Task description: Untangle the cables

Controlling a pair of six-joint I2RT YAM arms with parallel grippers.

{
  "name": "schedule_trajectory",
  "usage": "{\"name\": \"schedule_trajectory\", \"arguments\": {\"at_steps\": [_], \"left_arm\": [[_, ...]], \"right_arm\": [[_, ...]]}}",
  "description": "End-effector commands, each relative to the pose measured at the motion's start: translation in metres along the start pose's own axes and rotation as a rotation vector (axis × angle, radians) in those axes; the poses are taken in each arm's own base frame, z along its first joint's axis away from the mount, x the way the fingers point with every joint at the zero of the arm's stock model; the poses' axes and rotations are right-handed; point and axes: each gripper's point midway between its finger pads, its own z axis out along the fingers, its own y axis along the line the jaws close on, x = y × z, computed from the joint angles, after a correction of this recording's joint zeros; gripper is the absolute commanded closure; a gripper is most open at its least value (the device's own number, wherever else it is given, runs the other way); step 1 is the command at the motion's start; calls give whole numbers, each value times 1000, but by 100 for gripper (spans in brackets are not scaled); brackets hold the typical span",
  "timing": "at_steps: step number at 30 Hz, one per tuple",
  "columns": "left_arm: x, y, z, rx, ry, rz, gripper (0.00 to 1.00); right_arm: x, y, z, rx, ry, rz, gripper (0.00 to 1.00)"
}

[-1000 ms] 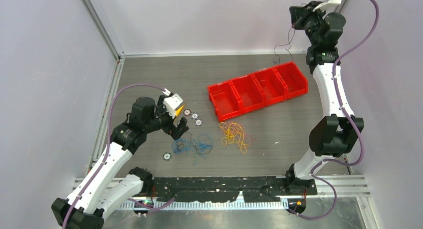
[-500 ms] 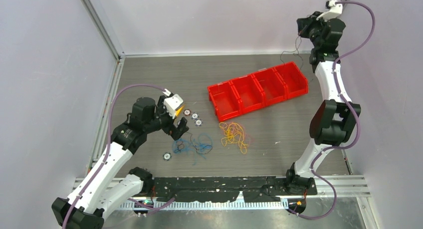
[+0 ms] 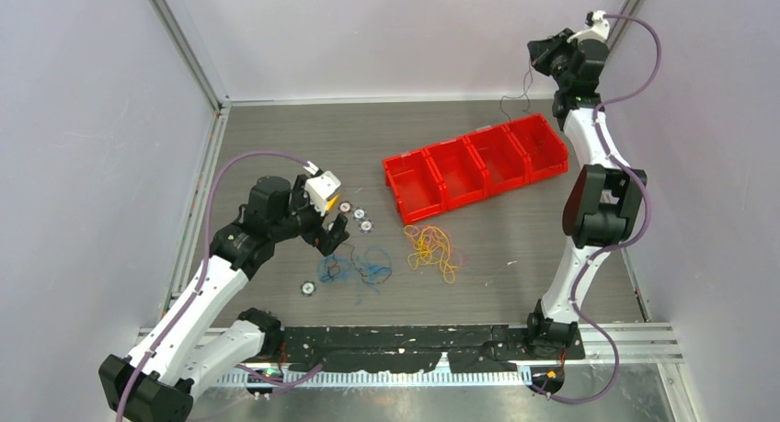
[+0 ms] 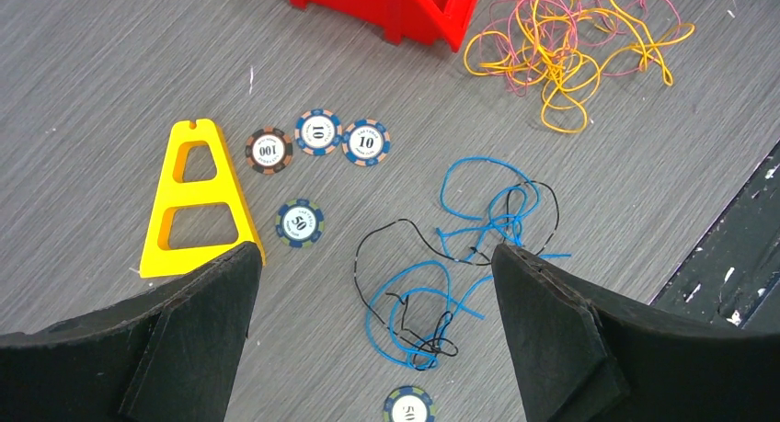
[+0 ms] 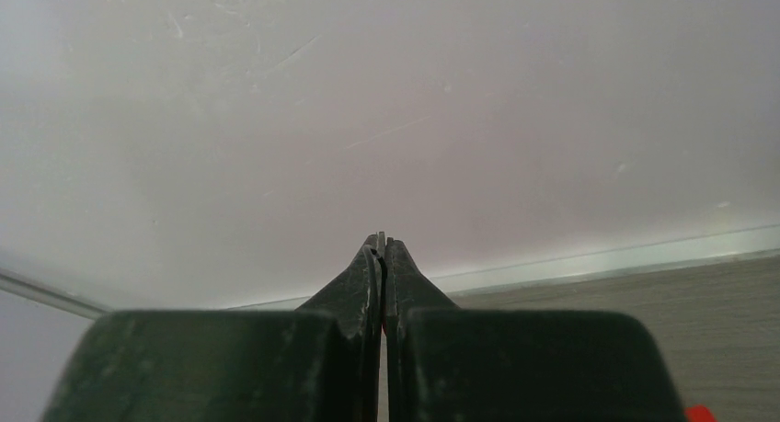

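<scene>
The right tool [image 3: 536, 56] is lifted high at the far right corner and is squeezed tight. A thin hanging black cable [image 3: 503, 103] seems to drop from its tips toward the far edge of the red bins [image 3: 441, 206]. The wrist view shows only the closed tips, so the pinch is a guess from the top view. The cable is very thin, so it could slide out and fall. Its low end could also hook on the edge of the bins if the arm swings. It is too fine to tell if that end touches anything.

The left tool [image 3: 331, 235] is wide open and holds nothing. It hangs over the surface [image 3: 276, 146], at about 10 o'clock from the blue and black tangle [image 3: 354, 270]. The two colours loop through each other. If the tool bites both at once, a pull would likely make the knot tighter. One strand alone would be safer.

The poker chips [image 4: 317, 132] and a yellow triangle piece [image 4: 198, 201] lie close by at 9 to 11 o'clock from the tangle. A low sweep could knock them into the wires.

The yellow-orange bundle [image 3: 432, 247] sits at 3 o'clock from the tangle, apart from it. Dragging the tangle that way could mix the two piles.
</scene>
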Motion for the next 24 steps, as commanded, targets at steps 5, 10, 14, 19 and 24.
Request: {"name": "schedule_trajectory", "arguments": {"at_steps": [5, 10, 14, 19, 24], "left_arm": [[-12, 7, -2, -31, -39, 16, 2], [-10, 8, -3, -39, -33, 20, 2], [-9, 9, -5, -47, -30, 24, 2], [-6, 6, -4, -36, -29, 15, 2], [-9, 5, -3, -29, -35, 4, 2]], "right_arm": [[-61, 29, 24, -90, -159, 42, 95], [-52, 10, 21, -115, -123, 72, 95], [-28, -26, -2, -84, -49, 51, 95], [8, -64, -39, -37, 90, -31, 95], [45, -81, -60, 4, 222, -280, 95]]}}
